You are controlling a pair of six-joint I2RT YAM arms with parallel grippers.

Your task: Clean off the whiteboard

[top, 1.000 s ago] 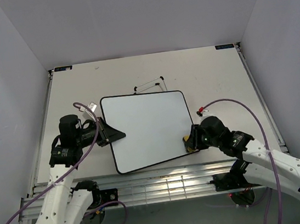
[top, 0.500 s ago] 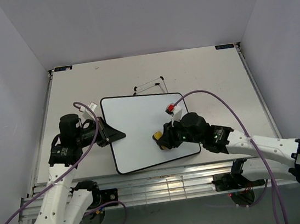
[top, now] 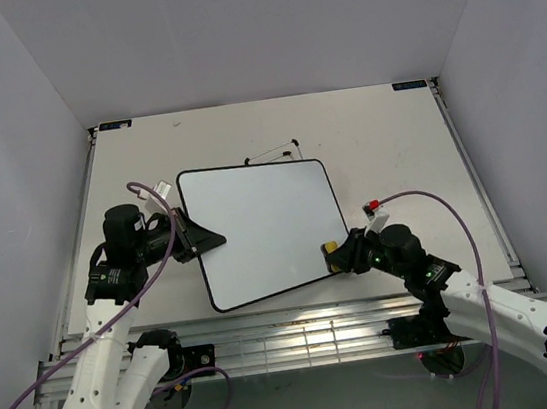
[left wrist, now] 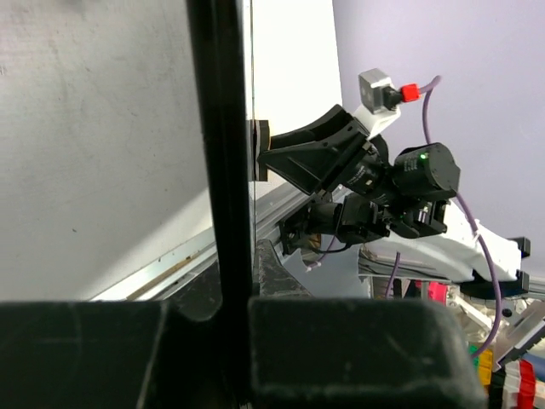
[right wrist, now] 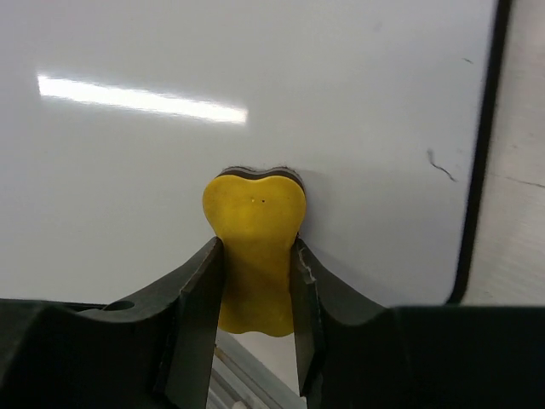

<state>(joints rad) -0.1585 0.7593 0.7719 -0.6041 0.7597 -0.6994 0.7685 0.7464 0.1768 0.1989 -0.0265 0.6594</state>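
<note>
As walls (top: 4, 149) enclose, whiteboard (top: 267, 231) on tbl (top: 396, 138).

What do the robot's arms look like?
The left arm and right arm are white with chunky black joints. The left gripper and right gripper are black, two fingers each. A purple cable trails along each arm. The right arm has a red plug and tiny green lights.

Whiteboard (top: 267, 231), perhaps wire stand (top: 272, 152), on table (top: 397, 148)
</note>
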